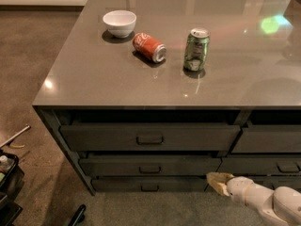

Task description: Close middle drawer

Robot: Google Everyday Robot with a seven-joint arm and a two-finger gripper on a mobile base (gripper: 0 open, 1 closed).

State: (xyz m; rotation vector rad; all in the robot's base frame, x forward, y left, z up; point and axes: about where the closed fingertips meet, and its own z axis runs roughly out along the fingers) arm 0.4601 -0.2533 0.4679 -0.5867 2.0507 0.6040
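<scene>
Counter (pixel 117 79): one, grey, glossy top, seen from above and in front.

Bowl (pixel 119 21): one, white, upright, at the back left of the top.

Cans: two. Red can (pixel 149 47) lies on its side just right of the bowl, apart from it. Green can (pixel 196 49) stands upright to the right of the red one, with a gap between them.

Drawers, left stack: three, each with one small dark centre handle.
- Top drawer (pixel 149 136): the tallest front, standing out furthest toward the camera.
- Middle drawer (pixel 149 165): medium front, directly beneath the top drawer and set further back than it. How far it stands out cannot be judged.
- Bottom drawer (pixel 149 184): the slimmest front, lowest.

Drawers, right stack: three fronts visible in part at the right edge, upper front (pixel 265 139), middle front and lower front (pixel 263 165).

Gripper (pixel 218 181): one, tan-tipped, on a white arm (pixel 263 201) entering from the lower right. It sits low in front of the counter, at the divide between the two stacks, beside the right end of the bottom drawer. The middle drawer's lower right corner lies just above and left of it; its handle is well to the left. Contact with any front cannot be told; the gripper is spread.

Floor (pixel 28 55): brown; one pale rod (pixel 14 136) lies on it at the left.
</scene>
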